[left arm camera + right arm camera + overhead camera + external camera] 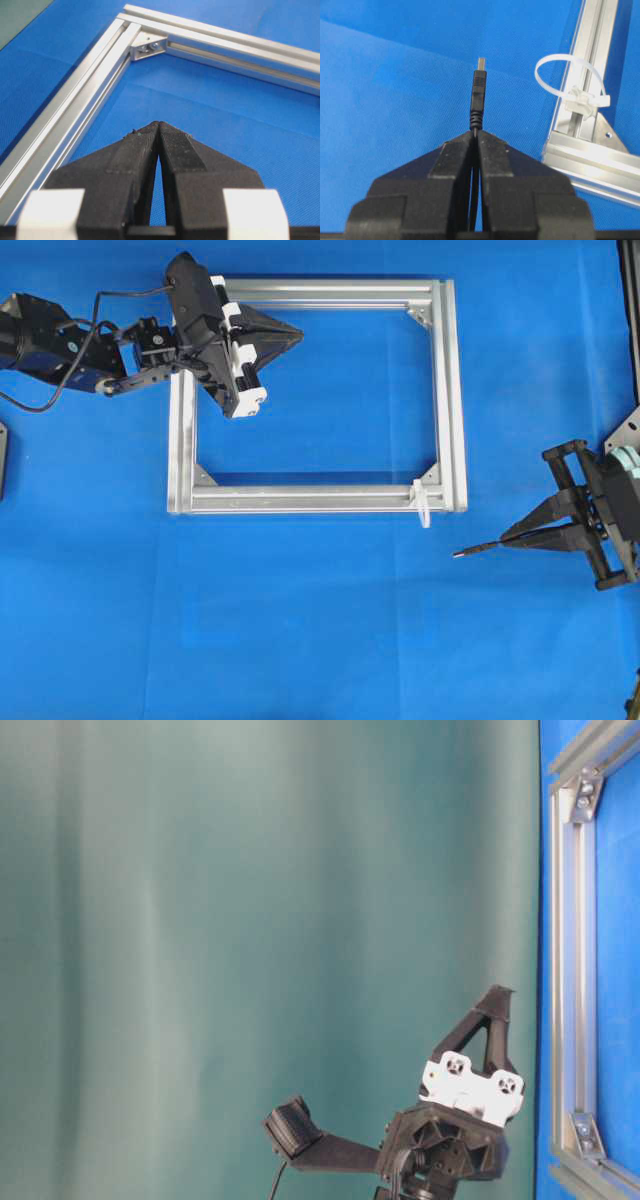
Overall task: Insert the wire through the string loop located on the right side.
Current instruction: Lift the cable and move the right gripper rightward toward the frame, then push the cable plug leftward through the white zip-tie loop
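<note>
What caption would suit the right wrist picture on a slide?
Right hand shut on the wire, plug tip pointing out, with the white string loop on the aluminium frame off to its right.

One wire (pixel 478 102), one string loop (pixel 568 80), one aluminium frame (pixel 447 390), four corner brackets, two grippers: left (pixel 295 335), right (pixel 507 536).

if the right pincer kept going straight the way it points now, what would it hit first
Probably nothing but bare blue table. The right pincer, shut on the wire, points left, passing below the string loop and the frame.
</note>
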### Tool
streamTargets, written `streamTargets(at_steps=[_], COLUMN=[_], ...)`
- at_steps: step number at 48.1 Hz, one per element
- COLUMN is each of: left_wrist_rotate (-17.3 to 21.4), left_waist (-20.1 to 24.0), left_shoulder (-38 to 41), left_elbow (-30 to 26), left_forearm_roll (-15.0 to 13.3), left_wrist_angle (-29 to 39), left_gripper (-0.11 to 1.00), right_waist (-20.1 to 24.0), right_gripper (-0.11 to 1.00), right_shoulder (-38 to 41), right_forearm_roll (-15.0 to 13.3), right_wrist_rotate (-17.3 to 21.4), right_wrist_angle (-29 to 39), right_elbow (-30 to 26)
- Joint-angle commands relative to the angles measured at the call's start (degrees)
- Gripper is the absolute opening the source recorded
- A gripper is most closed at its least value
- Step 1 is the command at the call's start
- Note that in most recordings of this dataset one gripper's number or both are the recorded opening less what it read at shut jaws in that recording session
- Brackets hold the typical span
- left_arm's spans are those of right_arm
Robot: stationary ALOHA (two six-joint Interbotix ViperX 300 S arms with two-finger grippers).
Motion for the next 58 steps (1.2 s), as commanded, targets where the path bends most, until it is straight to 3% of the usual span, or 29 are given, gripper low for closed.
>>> streamTargets(at_steps=[1, 21, 58], left_wrist_rotate=[0.1, 0.0, 0.1], left_waist=[-0.1, -0.2, -0.5], left_shoulder=[-1.7, -1.6, -1.7], left_elbow=[-1.0, -1.1, -1.1], left_forearm_roll=[0.2, 0.2, 0.2], left_wrist_angle=[-0.6, -0.6, -0.6], left_gripper=[0.00, 0.00, 0.00], right_waist=[-1.2, -11.3, -11.9], right_gripper=[-0.04, -0.04, -0.04], right_shoulder=[0.6, 5.9, 7.2], right_forearm_roll=[0.2, 0.2, 0.2], right_wrist_rotate=[0.1, 0.1, 0.1], right_wrist_angle=[-0.9, -5.1, -6.0], right_elbow=[-0.5, -0.4, -0.5])
